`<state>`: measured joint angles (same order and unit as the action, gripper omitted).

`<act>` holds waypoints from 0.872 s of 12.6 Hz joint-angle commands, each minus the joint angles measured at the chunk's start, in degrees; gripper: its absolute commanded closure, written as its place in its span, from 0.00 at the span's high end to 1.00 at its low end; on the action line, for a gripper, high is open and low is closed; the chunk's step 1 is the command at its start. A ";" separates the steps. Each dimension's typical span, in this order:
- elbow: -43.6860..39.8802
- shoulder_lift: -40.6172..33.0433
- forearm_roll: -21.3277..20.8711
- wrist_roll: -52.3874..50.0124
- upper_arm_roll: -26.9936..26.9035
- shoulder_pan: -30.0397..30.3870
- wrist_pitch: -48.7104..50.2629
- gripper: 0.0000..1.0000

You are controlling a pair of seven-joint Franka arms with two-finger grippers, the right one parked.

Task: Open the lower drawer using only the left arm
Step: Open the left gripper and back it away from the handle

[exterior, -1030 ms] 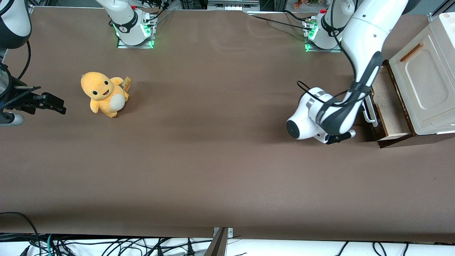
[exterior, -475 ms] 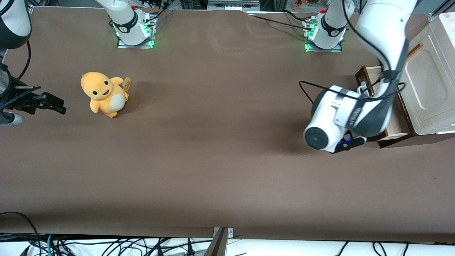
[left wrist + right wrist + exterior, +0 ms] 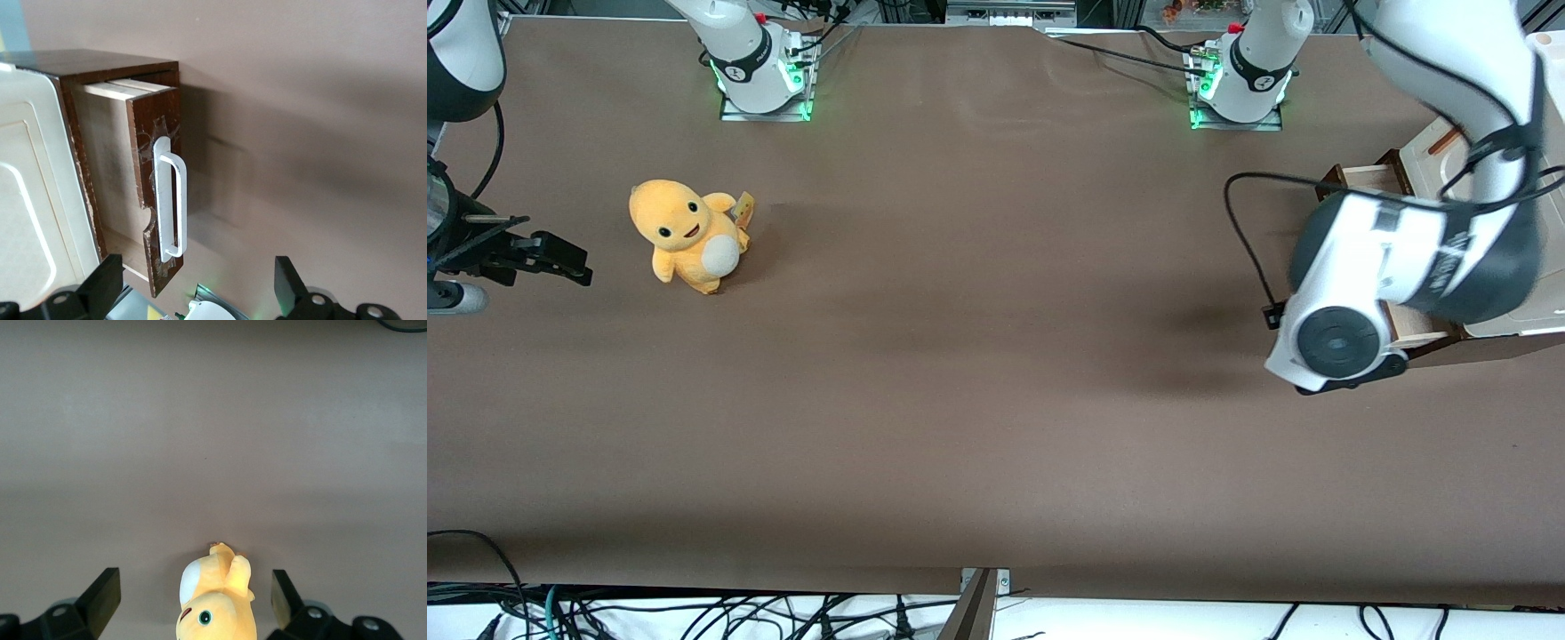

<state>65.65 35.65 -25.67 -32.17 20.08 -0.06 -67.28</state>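
The lower drawer stands pulled out of its cabinet, dark brown with a white loop handle and a pale tan inside. In the front view only a corner of the drawer shows past the left arm, whose raised wrist covers most of it. My gripper hangs open above the table in front of the drawer. It is apart from the handle, and nothing is between its black fingers.
The cream cabinet with an orange-brown handle stands at the working arm's end of the table. A yellow plush toy sits toward the parked arm's end. Both arm bases stand at the table edge farthest from the front camera.
The left arm's wrist has lifted away from the drawer handle and swung up over the drawer. The drawer stays pulled out.
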 commanded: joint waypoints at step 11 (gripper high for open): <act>-9.66 -2.60 16.32 20.56 -12.94 2.26 -1.01 1.00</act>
<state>57.08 33.71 -13.83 -14.49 10.18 2.32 -67.69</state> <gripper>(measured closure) 0.000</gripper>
